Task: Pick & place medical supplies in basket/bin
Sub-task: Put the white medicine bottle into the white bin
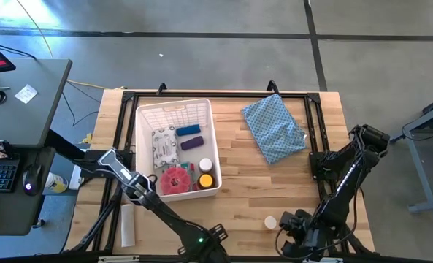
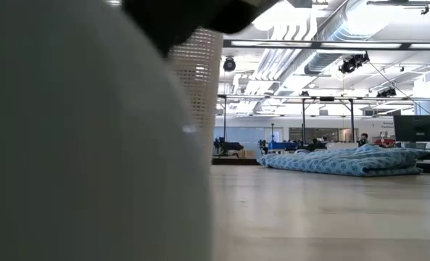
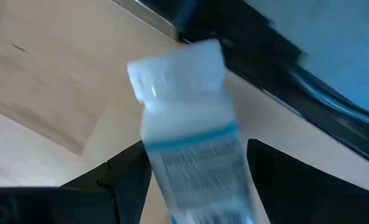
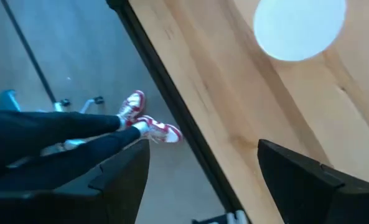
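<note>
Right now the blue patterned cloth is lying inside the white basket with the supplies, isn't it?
No. The high view shows the blue patterned cloth lying on the bare wooden table, apart from the white basket, which holds the supplies.
</note>
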